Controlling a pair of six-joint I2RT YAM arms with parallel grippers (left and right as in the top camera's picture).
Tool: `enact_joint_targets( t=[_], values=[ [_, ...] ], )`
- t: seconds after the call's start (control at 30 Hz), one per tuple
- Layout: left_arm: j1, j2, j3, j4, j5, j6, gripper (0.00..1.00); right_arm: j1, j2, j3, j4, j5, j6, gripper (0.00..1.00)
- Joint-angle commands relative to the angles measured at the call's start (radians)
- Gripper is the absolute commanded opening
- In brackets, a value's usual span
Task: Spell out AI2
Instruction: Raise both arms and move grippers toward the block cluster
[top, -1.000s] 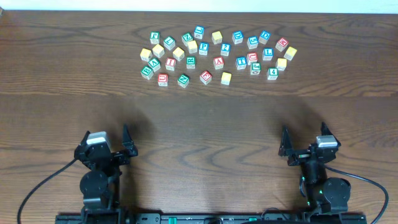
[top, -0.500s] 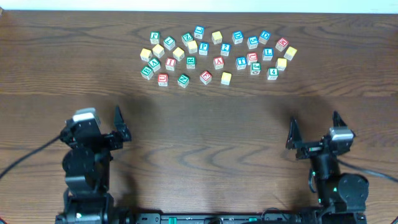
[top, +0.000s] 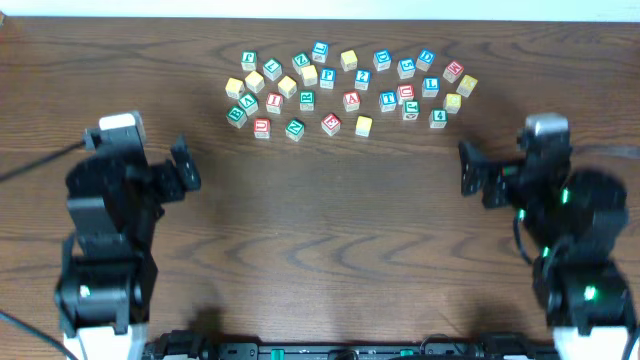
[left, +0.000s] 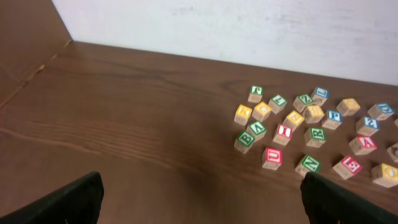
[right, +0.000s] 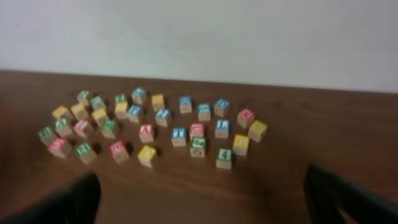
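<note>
Several small wooden letter and number blocks (top: 345, 85) lie in a loose cluster at the far middle of the table. A red A block (top: 351, 100) sits near the cluster's middle and a red I block (top: 274, 102) to its left. The cluster also shows in the left wrist view (left: 311, 124) and the right wrist view (right: 155, 124). My left gripper (top: 185, 168) (left: 202, 199) is open and empty, short of the cluster's left end. My right gripper (top: 478, 175) (right: 202, 199) is open and empty, short of its right end.
The dark wooden table (top: 320, 230) runs from the cluster to the arm bases. A white wall (left: 249, 31) stands behind the table's far edge. Cables trail from both arms at the front corners.
Both arms have lifted and swung away from the front edge toward the blocks, the left drifting left and the right drifting right. Both grippers stayed open. The blocks have not moved.
</note>
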Motion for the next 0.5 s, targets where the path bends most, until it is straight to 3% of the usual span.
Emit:
enact_joint_targets(
  t=[0.0, 0.2, 0.47],
  values=[
    [0.005, 0.108, 0.148, -0.05, 0.026, 0.002, 1.0, -0.006, 0.147, 0.189, -0.097, -0.038, -0.011, 0.99],
    [0.005, 0.376, 0.445, -0.244, 0.145, 0.034, 1.0, -0.005, 0.435, 0.525, -0.326, -0.096, -0.049, 0.99],
    [0.004, 0.73, 0.855, -0.553, 0.197, 0.033, 1.0, 0.023, 0.779, 0.922, -0.664, -0.092, -0.118, 0.99]
  ],
)
